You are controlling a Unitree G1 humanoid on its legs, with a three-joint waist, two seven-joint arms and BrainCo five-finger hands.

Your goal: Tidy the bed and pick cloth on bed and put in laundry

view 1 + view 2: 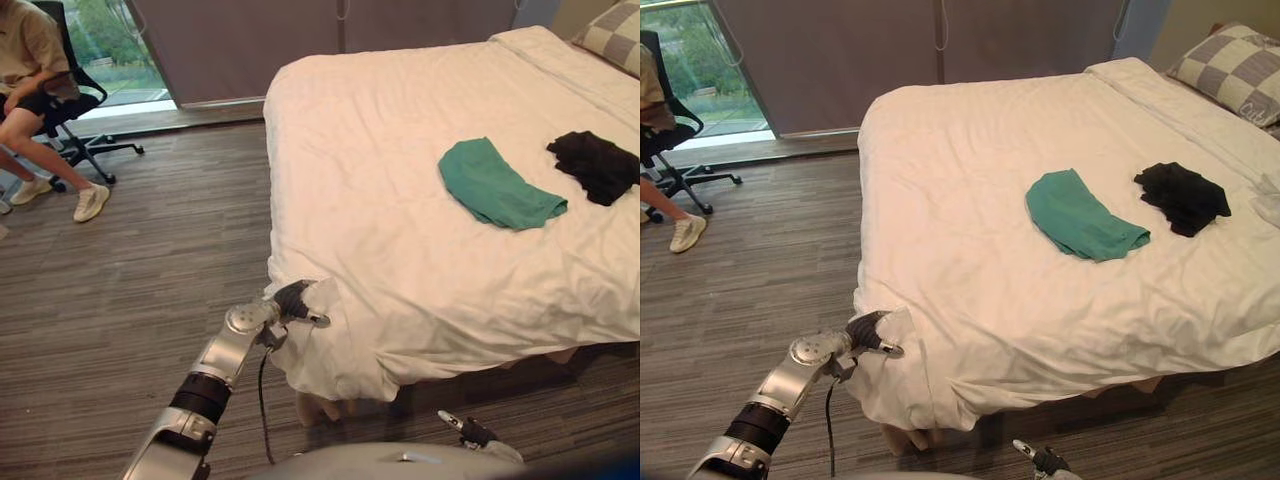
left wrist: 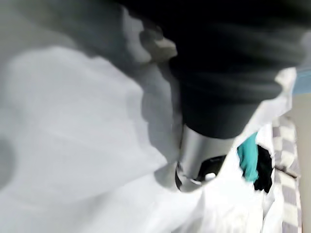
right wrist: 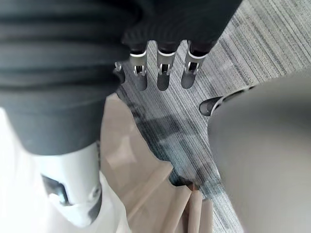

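A green cloth [image 1: 495, 185] lies flat on the white bed [image 1: 400, 120], right of its middle. A crumpled black cloth [image 1: 597, 165] lies just beyond it toward the pillow end. My left hand [image 1: 295, 300] is at the bed's near left corner, thumb and fingers pinching a fold of the white bed cover [image 1: 895, 325] that hangs over the edge. In the left wrist view the thumb [image 2: 197, 155] presses on that white cloth. My right hand [image 1: 465, 428] hangs low by the foot of the bed, over the floor, fingers [image 3: 163, 73] relaxed and holding nothing.
A checked pillow [image 1: 1230, 70] rests at the head of the bed, far right. A person sits on a black office chair [image 1: 85, 110] by the window at far left. Wood-pattern floor [image 1: 150, 260] stretches between the chair and the bed.
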